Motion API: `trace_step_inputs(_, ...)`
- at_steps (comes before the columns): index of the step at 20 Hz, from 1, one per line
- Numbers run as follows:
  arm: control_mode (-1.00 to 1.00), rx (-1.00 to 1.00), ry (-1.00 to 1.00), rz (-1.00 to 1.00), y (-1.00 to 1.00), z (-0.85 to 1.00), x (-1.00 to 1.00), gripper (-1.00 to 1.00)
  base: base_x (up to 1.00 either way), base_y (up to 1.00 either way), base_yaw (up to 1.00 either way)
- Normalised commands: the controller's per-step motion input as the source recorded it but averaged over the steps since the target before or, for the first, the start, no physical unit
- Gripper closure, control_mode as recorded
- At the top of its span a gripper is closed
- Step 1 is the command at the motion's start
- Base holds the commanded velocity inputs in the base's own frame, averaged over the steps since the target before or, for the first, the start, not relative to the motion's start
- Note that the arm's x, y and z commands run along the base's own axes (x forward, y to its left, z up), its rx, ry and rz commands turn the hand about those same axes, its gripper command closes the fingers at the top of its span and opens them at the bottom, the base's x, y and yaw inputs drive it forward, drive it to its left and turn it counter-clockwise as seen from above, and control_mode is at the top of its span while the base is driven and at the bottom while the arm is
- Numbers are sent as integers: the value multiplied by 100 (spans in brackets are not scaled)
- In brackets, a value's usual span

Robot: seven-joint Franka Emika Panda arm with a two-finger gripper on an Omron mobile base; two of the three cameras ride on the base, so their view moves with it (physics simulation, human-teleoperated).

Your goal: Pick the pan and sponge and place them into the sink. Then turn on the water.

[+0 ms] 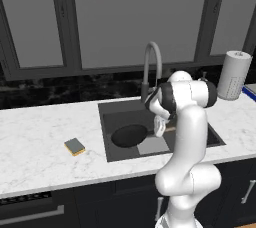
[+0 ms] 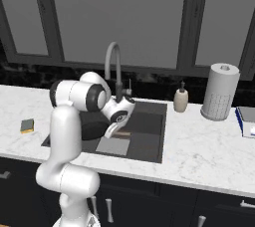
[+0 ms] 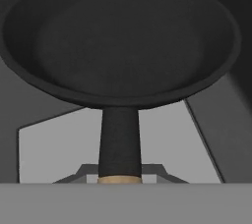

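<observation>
Step in hand: I judge that I am lowering the small round black frying pan with the short light wooden handle (image 1: 129, 135) into the large dark grey rectangular sink (image 1: 111, 109); the release is not yet done.
End effector: the end effector (image 1: 159, 128) is closed on the pan's handle, as the hand view shows the handle (image 3: 119, 152) running straight down between the finger tips.
Pan position: in both base views the pan is inside the basin, on its left half, just beside the lighter grey square patch (image 1: 153, 145) of the floor. I cannot tell if its bottom touches the floor already.
How I do it well: I keep the pan level and go down slowly until it rests, then I open the jaws and lift straight up, so the handle is not dragged.
Clearance: the tall grey gooseneck faucet (image 1: 152, 67) stands near behind the wrist, so I retreat upward and toward me, not backward.
Sponge: the small rectangular sponge with grey top and yellow-orange base (image 1: 74, 146) lies on the white marble table (image 1: 40, 137), well apart to the left of the sink. It is my next target.
Water: no water runs from the faucet.
</observation>
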Motion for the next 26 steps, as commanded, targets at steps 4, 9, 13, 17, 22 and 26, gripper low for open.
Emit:
trace_step_inputs(4,-100,0,0,2,0,-36,7,100,0,0,0)
trace_step_inputs(9,-100,0,0,2,0,-29,5,100,0,0,0)
trace_step_inputs(13,-100,0,0,4,-2,-3,6,100,0,0,0)
trace_step_inputs(17,-100,0,0,6,-13,-5,13,100,0,0,0)
trace_step_inputs(22,-100,0,0,7,-19,-9,21,100,0,0,0)
trace_step_inputs(26,-100,0,0,4,-8,-19,16,100,0,0,0)
